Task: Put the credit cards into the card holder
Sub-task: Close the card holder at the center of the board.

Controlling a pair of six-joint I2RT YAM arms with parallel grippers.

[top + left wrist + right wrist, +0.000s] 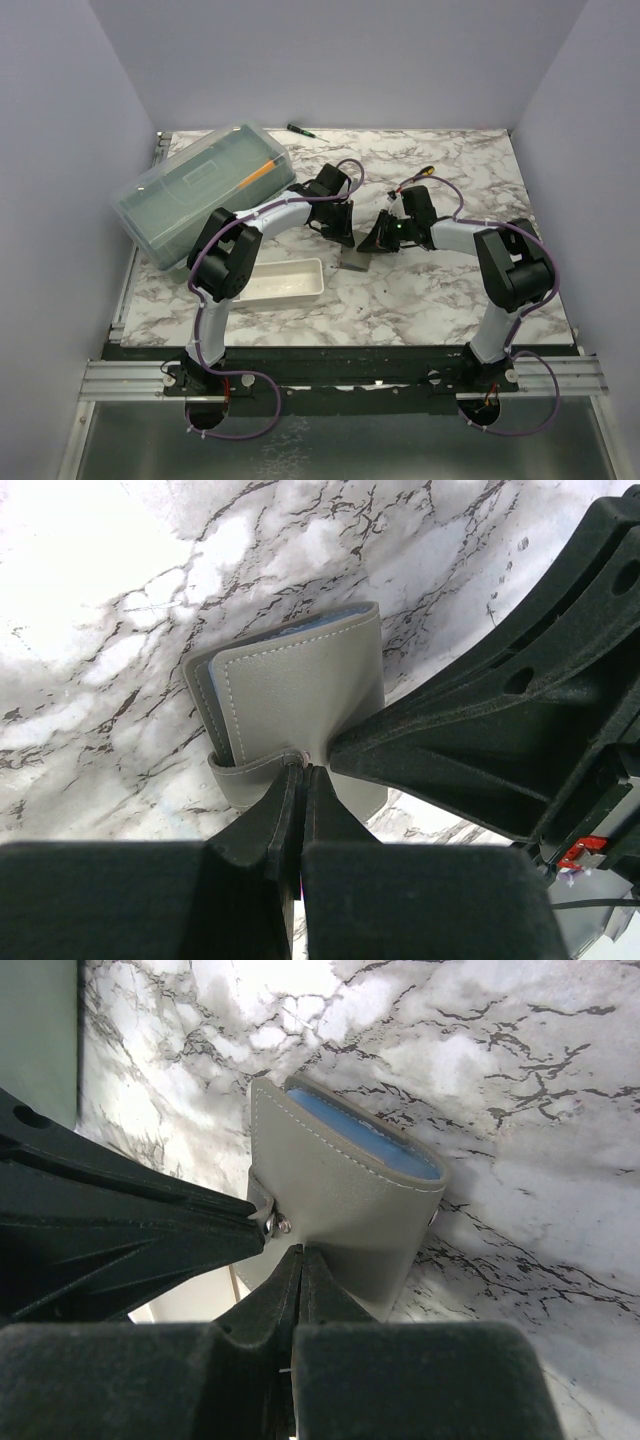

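Observation:
The grey card holder (pixel 352 262) lies folded on the marble table between both grippers. It also shows in the left wrist view (pixel 300 700) and the right wrist view (pixel 340 1200). Light blue card edges (pixel 370 1145) show inside its open top. No loose credit cards are in view. My left gripper (pixel 345 240) (pixel 303 770) is shut, pinching the holder's snap strap (pixel 245 780) at its tip. My right gripper (pixel 372 243) (pixel 303 1252) is shut, its tips pressed against the holder's cover. Its fingers (pixel 450 750) cross the left wrist view, and the left fingers (pixel 150 1230) cross the right wrist view.
A white oblong tray (pixel 285 280) sits just left of the holder. A big translucent greenish lidded box (pixel 200 190) stands at the back left. A small dark tool (pixel 298 129) lies at the table's back edge. Grey walls enclose three sides.

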